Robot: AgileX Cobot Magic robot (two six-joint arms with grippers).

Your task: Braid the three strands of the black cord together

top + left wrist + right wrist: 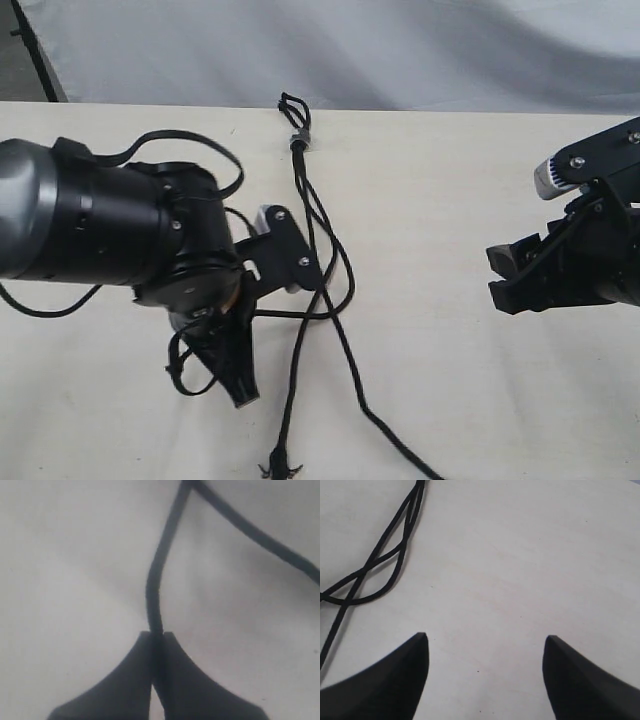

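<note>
Well, take the exterior view first: the black cord (298, 185) lies down the middle of the table (450, 180), with its short loops (291, 103) and grey band (299, 140) at top centre. Below the band the three strands (343, 345) cross loosely. One ends in a frayed tip (278, 465) at the bottom edge, one runs off toward the lower right, and one bends left toward your left gripper (240, 392), low at left of centre. Your right gripper (503, 275) hovers at the right edge, well apart from the cord. In the left wrist view, your left gripper (156, 637) is clamped tight on one strand (154, 585), which rises toward the top centre, while a second strand (260, 537) slants across the upper right. In the right wrist view, your right gripper (485, 645) is spread wide over bare table, gripping nothing, with the crossed strands (375, 562) in the upper left. This looks like an early crossing, with no tight plait formed. Next, you would likely draw the held strand further left and low, gently so the band end does not drag, let the strand go there, and bring the right gripper in for its outer strand.
</note>
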